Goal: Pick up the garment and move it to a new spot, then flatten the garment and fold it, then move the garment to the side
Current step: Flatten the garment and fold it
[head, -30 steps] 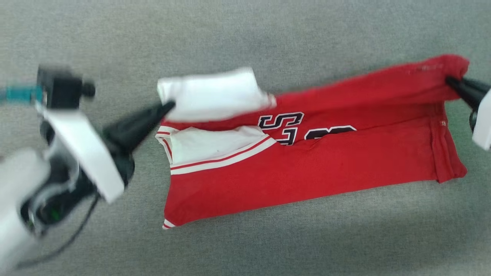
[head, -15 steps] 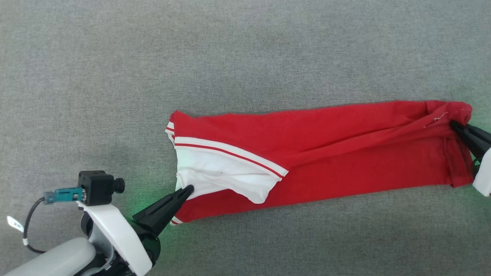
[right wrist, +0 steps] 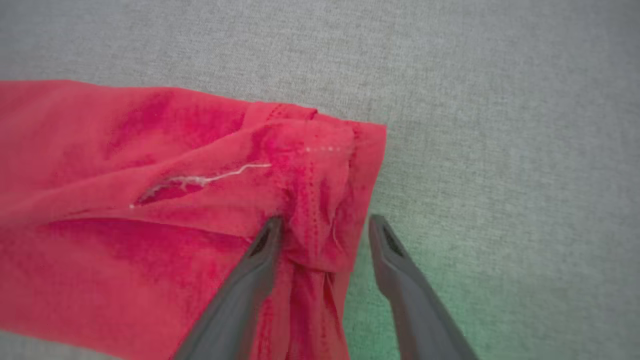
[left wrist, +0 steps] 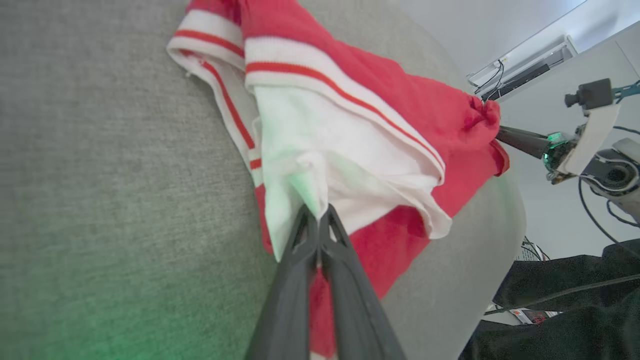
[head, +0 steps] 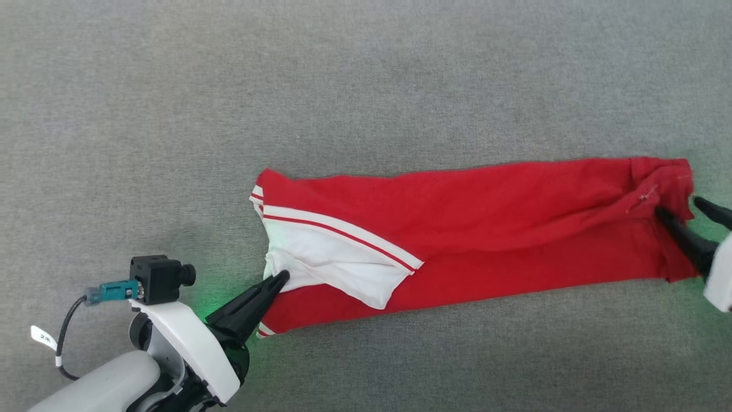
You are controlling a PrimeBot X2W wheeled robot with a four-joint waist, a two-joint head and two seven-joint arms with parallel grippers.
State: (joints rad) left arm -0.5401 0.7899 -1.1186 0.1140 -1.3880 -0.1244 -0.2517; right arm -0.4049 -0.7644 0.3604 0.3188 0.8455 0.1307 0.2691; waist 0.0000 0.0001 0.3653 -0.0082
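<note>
The garment (head: 486,229) lies as a long red band, folded lengthwise, on the grey surface (head: 366,86), with a white sleeve (head: 337,266) on top at its left end. My left gripper (head: 280,278) is shut on the sleeve's edge; the left wrist view shows white cloth (left wrist: 345,150) pinched at the gripper (left wrist: 317,212). My right gripper (head: 677,206) stands open at the right end. In the right wrist view the gripper (right wrist: 326,221) straddles a bunched red hem corner (right wrist: 320,165) lying loose between the fingers.
The grey fabric surface (right wrist: 500,75) stretches wide around the garment. In the left wrist view its rounded edge (left wrist: 515,225) drops off at the right, with cables and dark cloth (left wrist: 565,300) beyond. The right gripper (left wrist: 500,131) appears there at the garment's far end.
Both grippers carried the far edge over toward me, covering the lettering, and laid it down. The right gripper has since opened and let go of the hem. The left stays shut.
</note>
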